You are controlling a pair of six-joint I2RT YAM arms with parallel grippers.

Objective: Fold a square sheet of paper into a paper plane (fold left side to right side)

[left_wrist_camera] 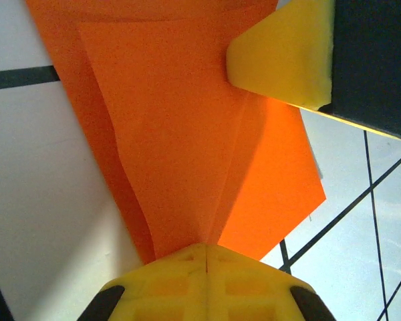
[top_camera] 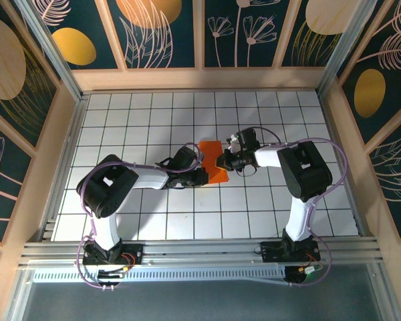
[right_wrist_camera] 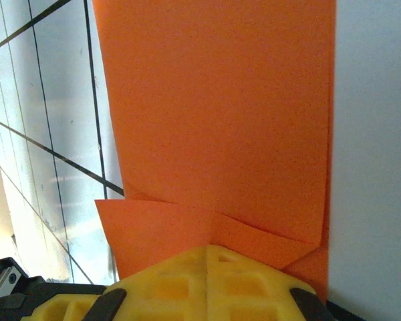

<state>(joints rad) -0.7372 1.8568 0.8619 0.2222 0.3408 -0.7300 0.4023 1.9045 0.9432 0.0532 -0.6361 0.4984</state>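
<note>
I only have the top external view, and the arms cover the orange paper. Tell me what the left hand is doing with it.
Observer: In the left wrist view the left hand is shut, its yellow tips pinching the orange sheet where a crease runs into them.
Operator: Report the right hand.
Observer: In the right wrist view the right hand is shut too, tips at a small folded flap. I cannot tell whether it pinches the flap.
Operator: Say how close the hands are.
Observer: In the left wrist view a right-hand finger sits over the sheet's far edge.
</note>
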